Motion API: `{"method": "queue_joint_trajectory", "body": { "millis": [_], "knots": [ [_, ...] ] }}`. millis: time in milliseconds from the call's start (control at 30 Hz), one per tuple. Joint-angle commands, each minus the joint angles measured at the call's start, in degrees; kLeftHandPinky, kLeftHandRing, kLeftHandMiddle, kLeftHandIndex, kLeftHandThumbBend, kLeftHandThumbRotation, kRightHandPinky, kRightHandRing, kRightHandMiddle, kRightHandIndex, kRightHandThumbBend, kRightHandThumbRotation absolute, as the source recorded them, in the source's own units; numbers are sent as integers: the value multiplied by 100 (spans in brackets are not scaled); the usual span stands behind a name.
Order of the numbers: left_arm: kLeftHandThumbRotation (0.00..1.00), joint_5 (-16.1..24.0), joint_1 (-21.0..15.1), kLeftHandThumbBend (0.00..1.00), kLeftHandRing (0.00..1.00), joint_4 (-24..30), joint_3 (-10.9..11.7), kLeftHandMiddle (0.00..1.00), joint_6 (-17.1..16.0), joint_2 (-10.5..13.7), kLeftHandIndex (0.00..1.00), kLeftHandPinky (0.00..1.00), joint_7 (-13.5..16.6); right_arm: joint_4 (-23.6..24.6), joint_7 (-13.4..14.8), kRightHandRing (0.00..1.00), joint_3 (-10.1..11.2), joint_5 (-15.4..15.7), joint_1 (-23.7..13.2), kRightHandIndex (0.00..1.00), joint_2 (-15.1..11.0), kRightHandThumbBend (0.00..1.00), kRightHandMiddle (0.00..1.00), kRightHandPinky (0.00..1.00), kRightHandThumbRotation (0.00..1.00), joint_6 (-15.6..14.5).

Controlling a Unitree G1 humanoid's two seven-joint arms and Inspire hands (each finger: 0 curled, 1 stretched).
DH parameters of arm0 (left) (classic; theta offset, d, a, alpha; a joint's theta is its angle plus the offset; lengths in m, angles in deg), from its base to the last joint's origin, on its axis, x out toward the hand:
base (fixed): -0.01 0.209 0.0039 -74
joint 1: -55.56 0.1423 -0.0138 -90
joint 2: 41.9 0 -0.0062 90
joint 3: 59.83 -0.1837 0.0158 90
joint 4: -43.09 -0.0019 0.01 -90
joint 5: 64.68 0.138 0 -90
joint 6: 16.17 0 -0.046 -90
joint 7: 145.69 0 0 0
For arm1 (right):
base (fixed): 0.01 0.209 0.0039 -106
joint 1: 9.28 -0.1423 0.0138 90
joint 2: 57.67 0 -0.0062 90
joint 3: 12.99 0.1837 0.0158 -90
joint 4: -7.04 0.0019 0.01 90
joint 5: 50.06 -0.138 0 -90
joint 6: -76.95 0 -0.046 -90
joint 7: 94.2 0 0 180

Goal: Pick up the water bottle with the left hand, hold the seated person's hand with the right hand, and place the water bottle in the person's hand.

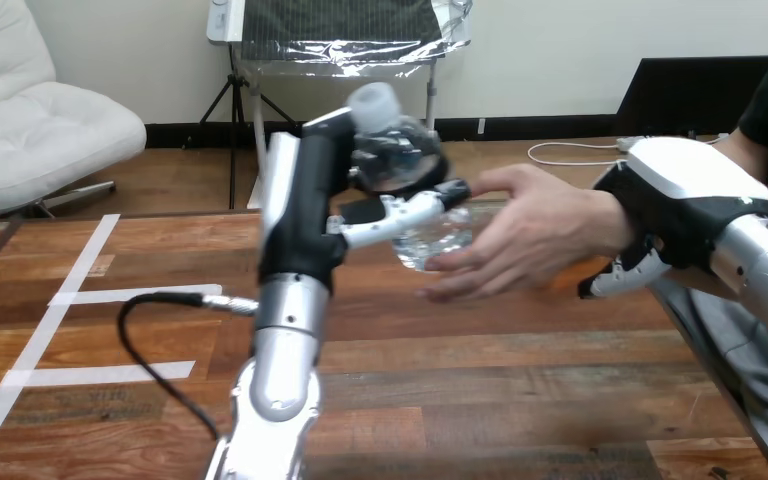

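Table (520,400): wooden. All the action is in the air over its far half, toward the right edge.

Left arm (285,340): rises from the near edge, about mid-table. Left hand (305,205) is at the top of it, with its fingers (400,215) clamped round the water bottle (438,238).

Right hand (675,205): over the right edge, on the person's wrist. The white shell sits on top and the fingers (615,280) show curled underneath, so it reads as a grip on the wrist rather than the palm.

Person's hand (535,230): open and palm-side toward the bottle, with thumb up and fingers reaching left.

Bottle: clear, tilted, white cap (373,103) uppermost. Its base is between the person's thumb and fingers. You cannot tell from here whether it touches the palm.

Step in hand, by my reading: the pick-up and the wrist hold are done, and the hand-over is under way.

Next move: you need to carry the bottle a little further right until its body seats in the palm. Keep the wrist steady, and open the left fingers only once the person's fingers close round it. Letting go sooner risks a drop onto the table
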Motion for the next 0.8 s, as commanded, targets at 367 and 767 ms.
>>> {"method": "queue_joint_trajectory", "body": {
  "millis": [367, 767],
  "knots": [
    [0, -1, -522, 60, 40, -159, -378, 44, -80, -357, 48, 37, 49, 697, -19, 27, 610, 97, -86, 41, -248, 74, 38, 18, 0, -161],
    [0, 73, -552, 62, 39, -327, -674, 43, -99, -520, 48, 38, 167, 934, -41, 27, 682, 53, -35, 40, -196, 76, 38, 19, 0, -77]
  ]
}}
